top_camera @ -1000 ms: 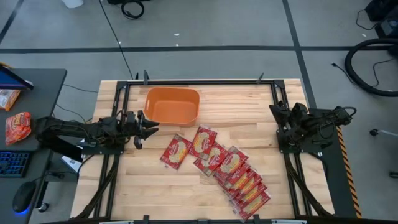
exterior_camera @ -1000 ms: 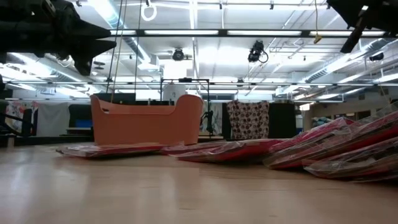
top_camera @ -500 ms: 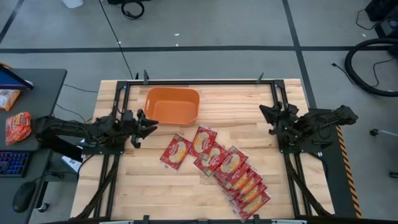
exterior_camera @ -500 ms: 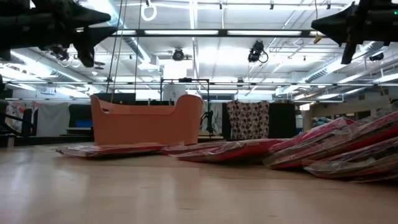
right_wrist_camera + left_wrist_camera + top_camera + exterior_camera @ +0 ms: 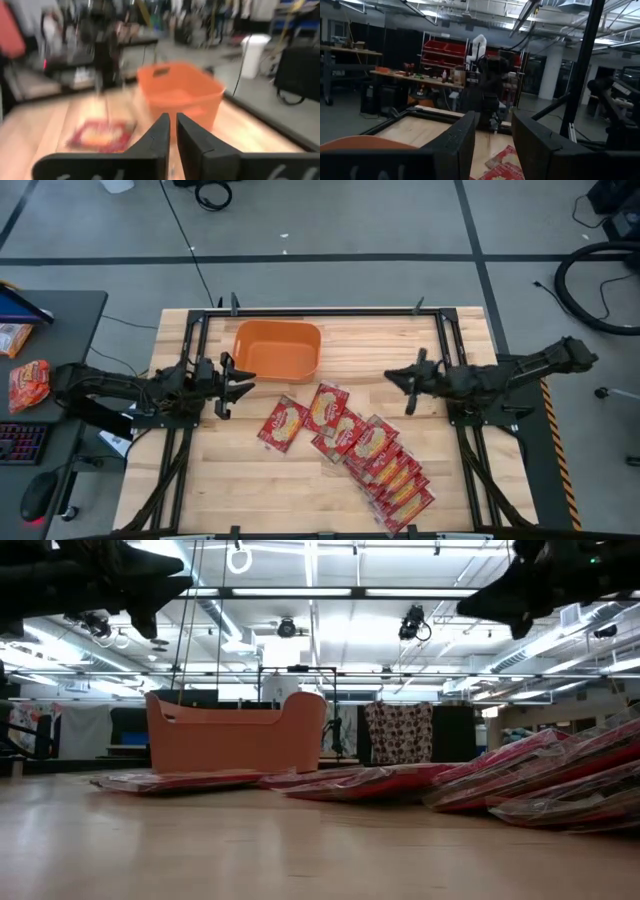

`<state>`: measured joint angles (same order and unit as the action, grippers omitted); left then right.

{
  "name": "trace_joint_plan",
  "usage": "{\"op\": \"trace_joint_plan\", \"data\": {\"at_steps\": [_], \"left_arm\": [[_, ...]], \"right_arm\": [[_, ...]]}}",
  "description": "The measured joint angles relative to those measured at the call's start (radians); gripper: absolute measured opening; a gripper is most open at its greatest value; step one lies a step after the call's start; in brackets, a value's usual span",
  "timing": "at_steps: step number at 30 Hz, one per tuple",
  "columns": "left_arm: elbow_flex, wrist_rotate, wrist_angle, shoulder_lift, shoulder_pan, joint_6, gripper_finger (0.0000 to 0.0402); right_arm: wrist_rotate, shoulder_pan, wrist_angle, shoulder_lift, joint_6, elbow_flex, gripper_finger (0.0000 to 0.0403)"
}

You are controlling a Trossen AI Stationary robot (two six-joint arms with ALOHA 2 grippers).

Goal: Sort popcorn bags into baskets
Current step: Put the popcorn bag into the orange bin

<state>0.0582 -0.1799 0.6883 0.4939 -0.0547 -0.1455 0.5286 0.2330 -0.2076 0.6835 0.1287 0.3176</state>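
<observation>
Popcorn bags point(image 5: 365, 450) on table, below right gripper point(image 5: 398, 377), apart from both jaws

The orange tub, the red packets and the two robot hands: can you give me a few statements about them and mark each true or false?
1. The orange tub already holds several red packets. False: its inside shows bare orange, with no packet in it.
2. The red packets lie on the wooden table, many overlapping in a slanting row. True.
3. The right hand is carrying a packet. False: it hangs above the table with nothing between its fingers.
4. The left hand is beside the tub, its fingers apart and empty. True.
5. One packet lies a little apart from the overlapping row. True.
</observation>
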Motion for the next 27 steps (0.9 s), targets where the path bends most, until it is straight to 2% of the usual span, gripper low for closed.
{"op": "trace_joint_plan", "data": {"at_steps": [8, 15, 19, 24, 27], "left_arm": [[0.0, -0.06, 0.005, 0.004, 0.0, 0.039, 0.0138], [0.0, -0.097, -0.003, 0.004, 0.0, 0.038, 0.0194], [0.0, -0.074, -0.044, 0.014, 0.0, 0.002, 0.0217], [0.005, -0.051, -0.093, 0.058, -0.003, -0.053, 0.0214], [0.047, -0.024, -0.204, 0.092, -0.021, -0.083, 0.0208]], "right_arm": [[-0.032, 0.037, 0.03, 0.337, -0.025, 0.106, 0.012], [-0.032, 0.042, 0.099, 0.561, -0.058, 0.231, 0.0182], [-0.033, 0.042, 0.122, 0.662, -0.105, 0.31, 0.0196], [-0.074, 0.038, 0.16, 0.772, -0.161, 0.42, 0.0196], [-0.1, 0.035, 0.171, 0.836, -0.199, 0.485, 0.0195]]}}
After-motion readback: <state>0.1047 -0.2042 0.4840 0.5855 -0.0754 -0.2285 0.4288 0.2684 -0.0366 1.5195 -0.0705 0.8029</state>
